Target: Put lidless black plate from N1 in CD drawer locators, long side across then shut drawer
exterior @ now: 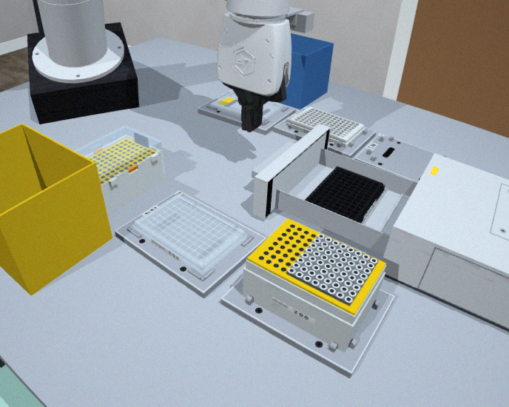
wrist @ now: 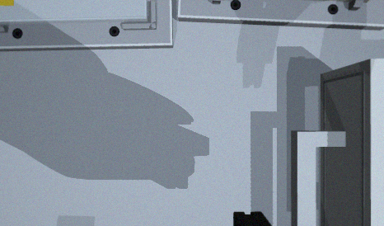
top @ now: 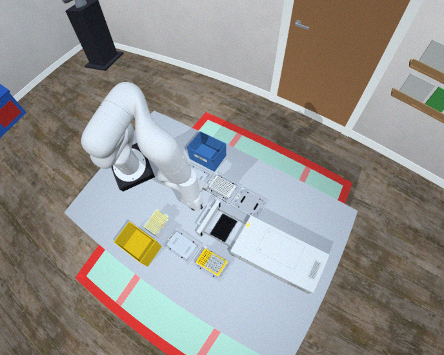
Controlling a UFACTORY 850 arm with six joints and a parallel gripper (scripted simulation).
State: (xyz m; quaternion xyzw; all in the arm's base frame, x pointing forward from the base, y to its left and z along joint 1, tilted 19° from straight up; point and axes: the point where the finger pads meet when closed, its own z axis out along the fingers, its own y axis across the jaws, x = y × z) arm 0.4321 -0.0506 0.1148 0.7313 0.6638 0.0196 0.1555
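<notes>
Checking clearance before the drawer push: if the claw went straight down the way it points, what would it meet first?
Most likely bare bench top, just outside the drawer front panel. The shut, empty claw points down beside that panel, not over it, though depth is hard to judge.

My arm is smooth glossy white, with a hexagon-embossed grey wrist housing above my black gripper.

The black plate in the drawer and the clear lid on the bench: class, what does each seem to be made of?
Black plate: probably matt moulded plastic, a dull grid of wells without glints. Clear lid: likely transparent plastic, since the wells underneath show through it.
</notes>
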